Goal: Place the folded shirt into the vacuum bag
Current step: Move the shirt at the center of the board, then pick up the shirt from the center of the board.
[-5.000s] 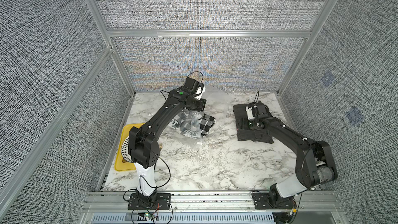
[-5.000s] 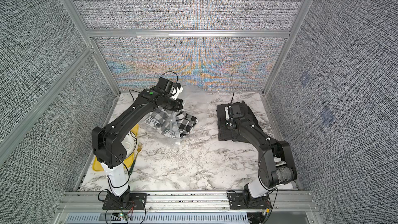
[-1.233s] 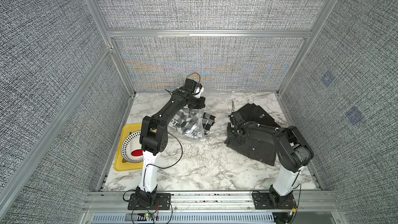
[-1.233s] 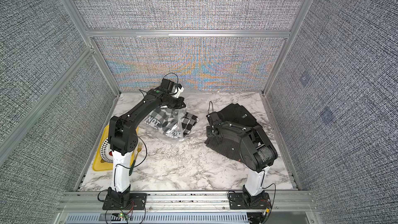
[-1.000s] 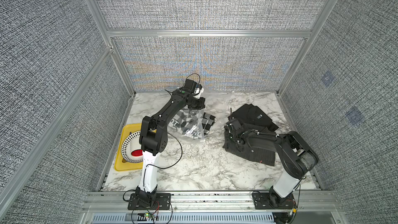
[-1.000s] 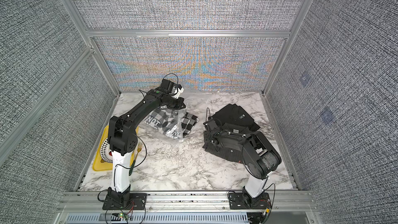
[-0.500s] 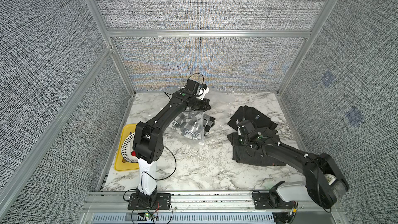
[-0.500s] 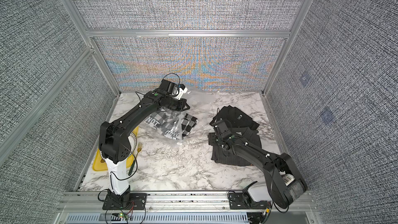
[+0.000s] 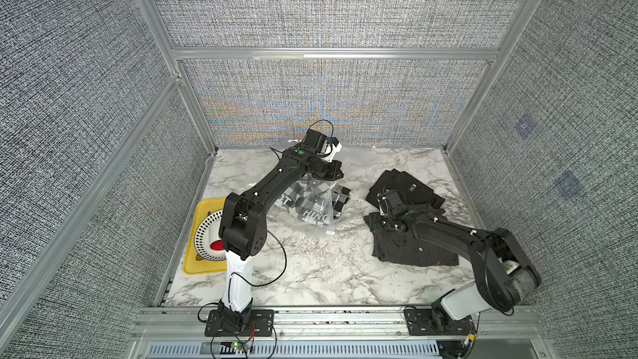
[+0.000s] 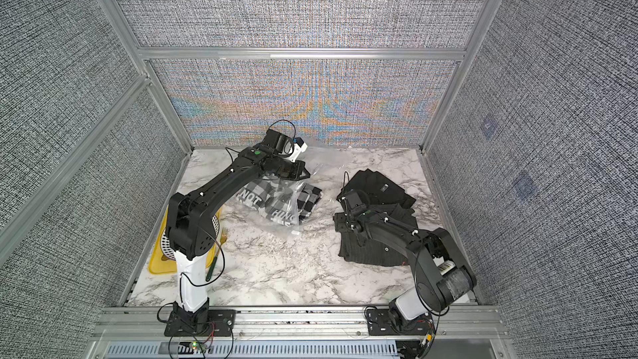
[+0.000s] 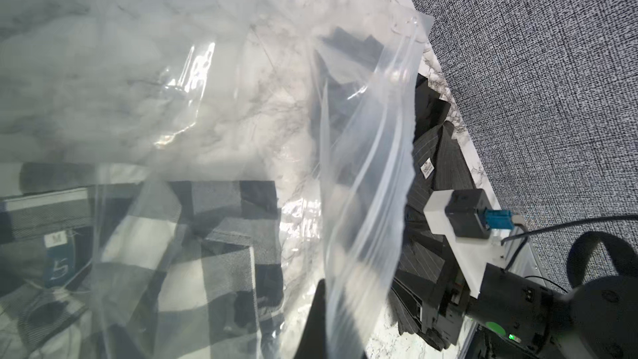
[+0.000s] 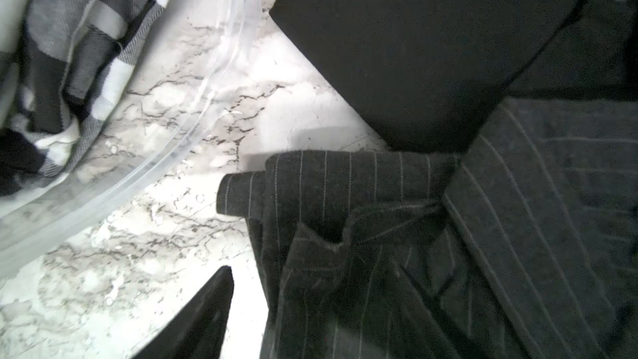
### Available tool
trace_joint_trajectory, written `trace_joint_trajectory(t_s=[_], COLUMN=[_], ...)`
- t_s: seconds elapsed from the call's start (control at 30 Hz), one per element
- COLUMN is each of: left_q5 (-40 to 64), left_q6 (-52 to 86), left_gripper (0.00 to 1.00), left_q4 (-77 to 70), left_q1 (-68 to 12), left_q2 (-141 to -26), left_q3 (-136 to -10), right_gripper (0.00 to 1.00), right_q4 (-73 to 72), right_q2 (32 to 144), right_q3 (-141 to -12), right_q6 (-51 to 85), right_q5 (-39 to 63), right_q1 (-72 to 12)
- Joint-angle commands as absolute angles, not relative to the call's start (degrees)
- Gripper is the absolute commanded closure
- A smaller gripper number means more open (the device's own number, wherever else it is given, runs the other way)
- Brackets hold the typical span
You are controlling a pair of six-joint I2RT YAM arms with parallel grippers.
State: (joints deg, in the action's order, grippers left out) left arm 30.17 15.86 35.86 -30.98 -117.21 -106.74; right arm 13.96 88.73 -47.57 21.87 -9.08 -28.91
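1. Left tool (image 9: 336, 173) is pinched fully shut on the upper lip of the vacuum bag (image 9: 357, 171) and holds that edge up off the worktop (image 9: 310, 271). From its wrist camera, the zip strip drapes right over the dark finger (image 11: 316, 309).
2. Below that tool, back toward its own arm's base, the rest of the bag sags onto the marble. A black-and-white checked shirt (image 9: 303, 207) lies inside it.
3. Right tool (image 9: 386, 224) sits low over the dark clothes with its jaws well apart.
   - One finger (image 12: 207, 312) hangs over bare marble just beside the rolled edge of the pinstriped shirt (image 12: 379, 236).
   - Its other finger is lost against the dark cloth, so I can't tell whether it touches.
   - From what I can see, it has no grip on anything.
4. That pinstriped shirt lies flat on the worktop, under the right tool and on its base side, outside the bag. The bag's open mouth is near, across a strip of bare marble on the side toward the left tool.
5. Beyond the right tool, away from its base, a plain black garment (image 9: 404, 189) touches the pinstriped one.
6. My count:
   - two arms, each with one tool
   - one bag
   - three garments: one checked, one pinstriped, one plain black
   - one yellow tray (image 9: 193, 264) carrying one plate (image 9: 205, 236), well behind the left tool beside its arm's base
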Motion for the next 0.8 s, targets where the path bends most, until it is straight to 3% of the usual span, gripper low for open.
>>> trace_joint_trajectory(t_s=[0.0,0.3,0.37,0.43,0.5,0.67,0.77], left_q5=[30.31,30.50,30.71,30.72,30.83,31.56,31.98], left_q6=[15.25,15.23,15.24,15.21,15.37,15.45,15.65], left_gripper=[1.00,1.00,1.00,1.00,1.00,1.00,1.00], left_q4=[35.23,35.25,35.20,35.10,34.93,34.56,34.19], left_q1=[-30.95,-30.96,-30.94,-31.08,-31.20,-32.02,-32.90], left_q2=[-117.08,-117.44,-117.26,-117.13,-116.84,-116.15,-115.64], left_q3=[-106.61,-106.36,-106.18,-105.90,-105.48,-104.52,-104.08], right_gripper=[0.27,0.29,0.33,0.44,0.63,0.98,1.00], right_q4=[15.36,17.49,17.34,16.79,15.64,14.07,12.68], right_q2=[91.44,95.83,96.96,97.96,97.92,93.61,89.23], right_q3=[-48.58,-49.12,-49.11,-48.96,-48.30,-46.55,-44.71], right_q6=[21.33,23.17,23.12,23.07,23.09,22.79,22.12], right_q5=[-12.63,-17.95,-18.01,-17.52,-16.54,-14.59,-12.24], right_q1=[-30.21,-33.22,-33.22,-33.13,-32.92,-31.62,-29.96])
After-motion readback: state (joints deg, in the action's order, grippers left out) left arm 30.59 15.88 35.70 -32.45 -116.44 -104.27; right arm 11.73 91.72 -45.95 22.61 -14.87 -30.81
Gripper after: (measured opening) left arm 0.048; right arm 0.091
